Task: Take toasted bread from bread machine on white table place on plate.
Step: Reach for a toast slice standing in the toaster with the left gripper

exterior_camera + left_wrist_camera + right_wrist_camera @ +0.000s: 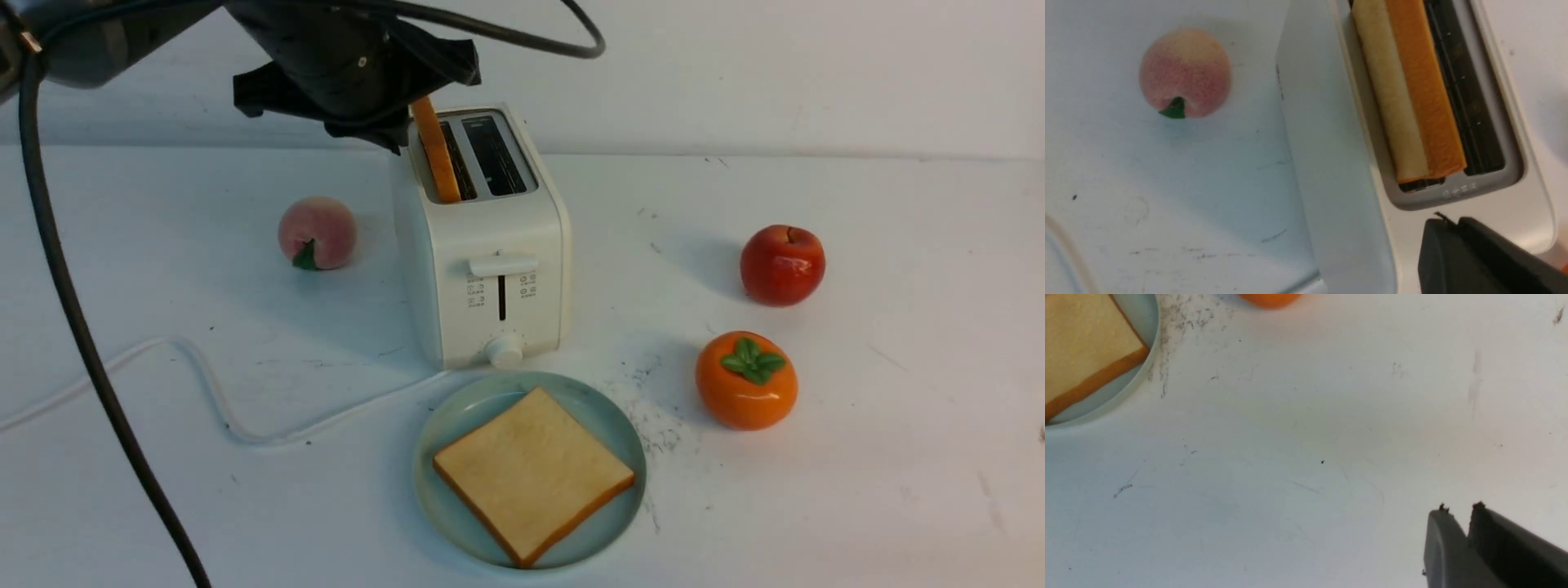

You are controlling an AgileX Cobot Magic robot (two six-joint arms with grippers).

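Observation:
The bread machine (490, 245) stands mid-table on the white table (857, 506). One slice of toasted bread (437, 155) sticks up tilted from its left slot, and the right slot is empty. My left gripper (384, 131) hovers at the toaster's far left, just above that slice. In the left wrist view its fingers (1453, 222) lie together over the toaster top (1331, 163), apart from the slice (1412, 94), holding nothing. A second slice (531, 474) lies flat on the plate (608, 412) in front. My right gripper (1459, 508) hangs empty over bare table, only a narrow notch between its tips.
A peach (317, 233) sits left of the toaster. An apple (782, 265) and an orange persimmon (746, 380) sit to the right. The toaster's white cord (204, 384) loops across the left, and my left arm's black cable (73, 310) hangs there too.

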